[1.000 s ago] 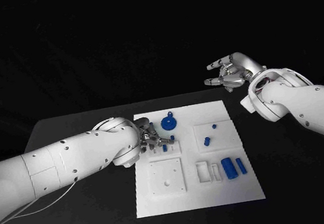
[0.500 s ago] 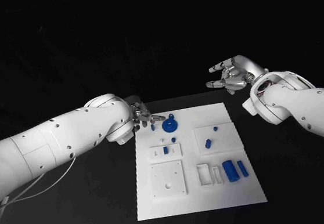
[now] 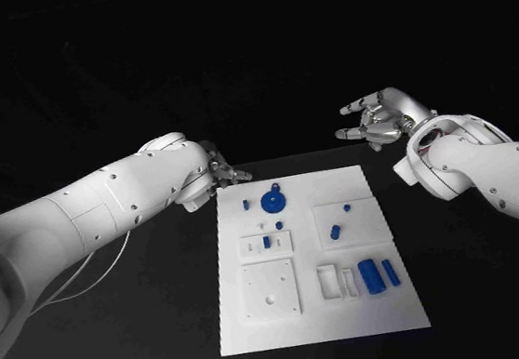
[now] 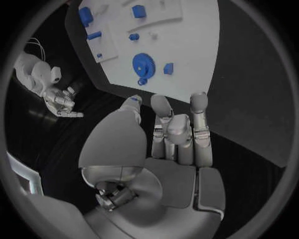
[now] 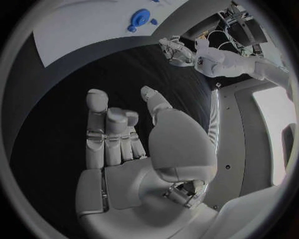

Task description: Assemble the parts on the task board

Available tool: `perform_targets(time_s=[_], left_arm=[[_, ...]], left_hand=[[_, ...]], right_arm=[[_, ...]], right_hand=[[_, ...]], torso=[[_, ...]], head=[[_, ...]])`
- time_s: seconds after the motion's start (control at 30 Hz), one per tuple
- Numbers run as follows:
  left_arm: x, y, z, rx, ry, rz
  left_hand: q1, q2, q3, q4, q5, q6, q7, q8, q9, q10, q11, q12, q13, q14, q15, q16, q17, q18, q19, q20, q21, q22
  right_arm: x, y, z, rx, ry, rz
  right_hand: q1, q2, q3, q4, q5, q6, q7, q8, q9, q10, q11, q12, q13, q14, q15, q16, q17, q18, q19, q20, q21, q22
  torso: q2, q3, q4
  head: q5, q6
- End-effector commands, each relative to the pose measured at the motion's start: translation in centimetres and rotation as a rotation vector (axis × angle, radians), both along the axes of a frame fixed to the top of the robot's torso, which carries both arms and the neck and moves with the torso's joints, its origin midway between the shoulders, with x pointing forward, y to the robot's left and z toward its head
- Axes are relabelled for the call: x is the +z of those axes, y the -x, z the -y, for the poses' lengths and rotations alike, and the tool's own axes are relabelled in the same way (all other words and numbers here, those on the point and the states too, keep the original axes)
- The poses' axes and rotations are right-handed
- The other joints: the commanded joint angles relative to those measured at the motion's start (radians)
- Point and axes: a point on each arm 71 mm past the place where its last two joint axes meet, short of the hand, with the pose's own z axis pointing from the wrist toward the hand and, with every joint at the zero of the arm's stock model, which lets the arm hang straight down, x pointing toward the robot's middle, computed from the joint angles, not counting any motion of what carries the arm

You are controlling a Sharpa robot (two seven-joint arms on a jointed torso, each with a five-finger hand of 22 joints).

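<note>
The task board (image 3: 323, 319) lies mid-table with blue parts (image 3: 375, 272) on it; the left hand (image 3: 222, 175) hovers empty, fingers loosely spread, at its far-left corner, the right hand (image 3: 378, 118) likewise far right

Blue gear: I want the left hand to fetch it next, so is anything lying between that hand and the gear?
Nothing visible does. The left hand hangs off the task board's far left corner, holding nothing; only bare white board separates it from the blue gear.
</note>
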Motion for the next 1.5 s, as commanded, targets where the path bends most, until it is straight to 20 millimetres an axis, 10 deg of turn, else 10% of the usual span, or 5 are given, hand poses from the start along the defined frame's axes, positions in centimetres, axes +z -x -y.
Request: perform_targets(time_s=[0.03, 0.6, 0.87, 1.5], left_arm=[[-0.3, -0.4, 0.2, -0.056, -0.039, -0.035], [-2.1, -1.1, -0.2, -0.086, -0.091, -0.134], [-2.6, -1.0, -0.2, -0.093, -0.086, -0.162], [-3.1, -0.6, -0.3, -0.111, -0.076, -0.214]], left_hand=[[0.001, 0.014, -0.003, -0.012, 0.031, -0.012, -0.001, -0.001, 0.01, -0.009, 0.001, 0.005, 0.001, -0.011, 0.002, 0.002, -0.004, -0.018, -0.006, -0.003, -0.001, 0.017], [-0.02, 0.046, -0.022, -0.047, 0.019, -0.036, 0.005, -0.004, 0.021, -0.036, 0.007, 0.017, 0.001, -0.038, 0.005, 0.002, -0.028, -0.023, -0.017, -0.002, -0.011, 0.017], [-0.04, 0.012, 0.001, -0.006, -0.096, -0.037, 0.01, -0.003, 0.028, -0.043, 0.01, 0.024, -0.003, -0.046, 0.008, 0.005, -0.039, -0.023, -0.018, 0.0, -0.016, 0.017], [-0.041, 0.046, -0.01, -0.05, -0.08, -0.049, 0.012, -0.004, 0.024, -0.054, 0.011, 0.032, -0.007, -0.056, 0.009, 0.009, -0.049, -0.025, -0.023, 0.001, -0.02, 0.017]], right_arm=[[0.2, 0.0, -0.2, 0.004, -0.005, 0.004], [0.9, -0.1, -0.7, 0.011, -0.018, 0.016], [1.0, -0.1, -0.8, 0.013, -0.02, 0.019], [1.0, -0.2, -0.7, 0.01, -0.019, 0.017]], right_hand=[[-0.008, -0.003, -0.001, 0.004, 0.007, -0.003, -0.002, 0.001, 0.001, -0.003, -0.003, -0.003, 0.0, -0.003, 0.001, 0.0, 0.001, 0.016, 0.034, 0.006, -0.001, 0.047], [-0.006, -0.002, -0.001, 0.002, 0.005, -0.001, -0.002, 0.001, 0.001, -0.001, -0.003, -0.001, 0.001, -0.001, 0.001, 0.001, 0.003, 0.016, 0.035, 0.005, 0.003, 0.048], [-0.006, -0.002, -0.001, 0.002, 0.005, -0.001, -0.002, 0.001, 0.001, -0.001, -0.003, -0.001, 0.001, -0.001, 0.001, 0.001, 0.003, 0.016, 0.035, 0.005, 0.003, 0.048], [-0.008, -0.002, -0.001, 0.001, 0.006, -0.001, -0.002, 0.001, 0.001, 0.0, -0.003, -0.001, 0.001, -0.001, 0.001, 0.001, 0.003, 0.015, 0.035, 0.005, 0.004, 0.048]], torso=[[0.01, -0.0019, -0.0069], [0.029, -0.0036, -0.0205], [0.029, -0.0047, -0.0202], [0.03, -0.0053, -0.0189]], head=[[0.006, 0.003], [0.011, 0.007], [0.011, 0.005], [0.008, 0.003]])
